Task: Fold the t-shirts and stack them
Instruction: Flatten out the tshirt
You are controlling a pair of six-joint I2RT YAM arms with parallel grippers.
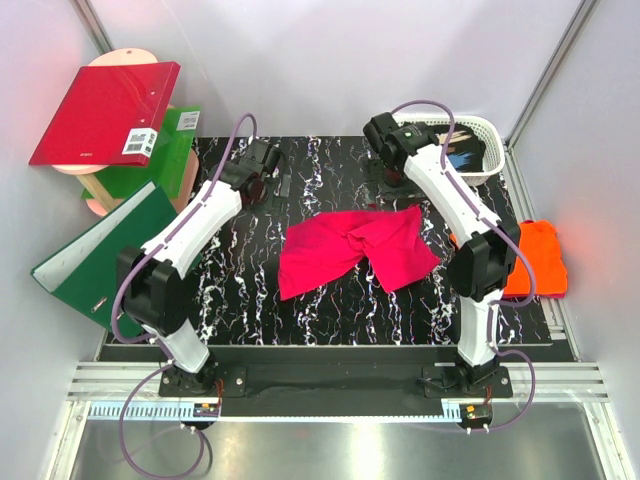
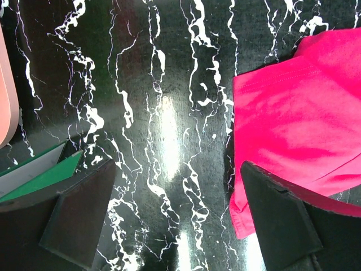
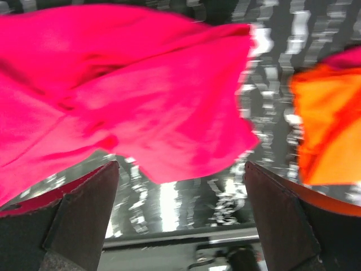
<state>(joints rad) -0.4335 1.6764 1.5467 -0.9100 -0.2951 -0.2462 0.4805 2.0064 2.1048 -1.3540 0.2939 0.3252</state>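
Stage, as judged: first fold barely begun. Magenta-pink soft cloth t-shirt (image 1: 355, 250) rumpled and twisted at centre of black white-veined table (image 1: 240, 300); bright orange cloth t-shirt (image 1: 540, 258) folded at right edge, apart. Right gripper (image 3: 181, 166) spread wide above pink cloth, empty; left gripper (image 2: 177, 166) likewise spread, beside its left edge. Next: flatten, then pinch corners.

The left arm (image 1: 195, 225) stretches from its base up and to the right, its elbow bent near the base. The left gripper (image 2: 176, 169) points down, fingers (image 2: 79, 214) spread wide. The right arm (image 1: 455, 200) folds leftward from its elbow, and the right gripper (image 3: 180, 169) gapes equally wide.
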